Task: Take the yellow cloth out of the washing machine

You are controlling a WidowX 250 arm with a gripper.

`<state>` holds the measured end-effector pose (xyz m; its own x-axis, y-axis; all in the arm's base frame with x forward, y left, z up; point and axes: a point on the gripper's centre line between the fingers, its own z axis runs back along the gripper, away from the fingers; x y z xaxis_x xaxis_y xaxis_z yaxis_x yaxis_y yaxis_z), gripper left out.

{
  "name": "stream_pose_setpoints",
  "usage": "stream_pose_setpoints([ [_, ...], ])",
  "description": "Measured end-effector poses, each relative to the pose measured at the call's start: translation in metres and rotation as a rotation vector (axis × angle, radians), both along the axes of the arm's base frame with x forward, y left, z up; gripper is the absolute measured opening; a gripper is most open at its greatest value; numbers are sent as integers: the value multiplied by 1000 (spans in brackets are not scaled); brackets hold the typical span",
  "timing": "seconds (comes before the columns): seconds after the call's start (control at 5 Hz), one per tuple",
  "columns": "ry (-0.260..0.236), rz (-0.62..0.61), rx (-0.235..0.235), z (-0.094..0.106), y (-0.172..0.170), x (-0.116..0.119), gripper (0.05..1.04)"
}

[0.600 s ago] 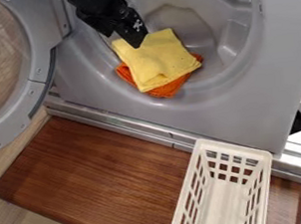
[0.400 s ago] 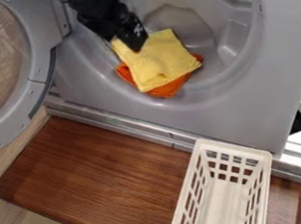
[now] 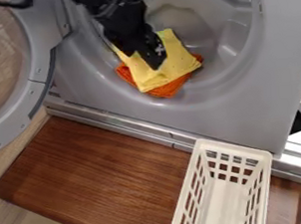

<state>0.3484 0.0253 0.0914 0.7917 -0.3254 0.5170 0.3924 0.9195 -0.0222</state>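
Claw (image 3: pixel 144 60) has moved farther over yellow cloth (image 3: pixel 179 63), beyond the wooden board (image 3: pixel 99 179).

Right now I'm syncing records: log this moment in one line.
pincer at yellow cloth | orange cloth underneath | both inside washing machine | door open

Two cloths lie stacked at the lower left of the drum opening of the washing machine (image 3: pixel 247 109), the upper cloth (image 3: pixel 177 64) partly covering the lower cloth (image 3: pixel 171 89). The door (image 3: pixel 36 90) stands left of the opening. Below the machine, past a rail (image 3: pixel 114 122), lies a board (image 3: pixel 86 180), with a basket (image 3: pixel 221 187) over its right part, lower right in the frame.
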Motion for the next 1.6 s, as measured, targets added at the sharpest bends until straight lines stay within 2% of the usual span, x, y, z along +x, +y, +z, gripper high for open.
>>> stream_pose_setpoints([
  [0.2,8,1,31,-10,-3,13,1001],
  [0.4,23,35,82,-18,4,19,1001],
  [0.6,35,65,119,-25,12,22,952],
  [0.8,30,77,140,-30,16,24,661],
  [1.0,26,83,141,-30,17,25,368],
  [1.2,22,79,142,-30,16,26,154],
  [1.4,14,86,126,-29,15,27,60],
  [1.6,-8,115,86,-26,18,30,51],
])
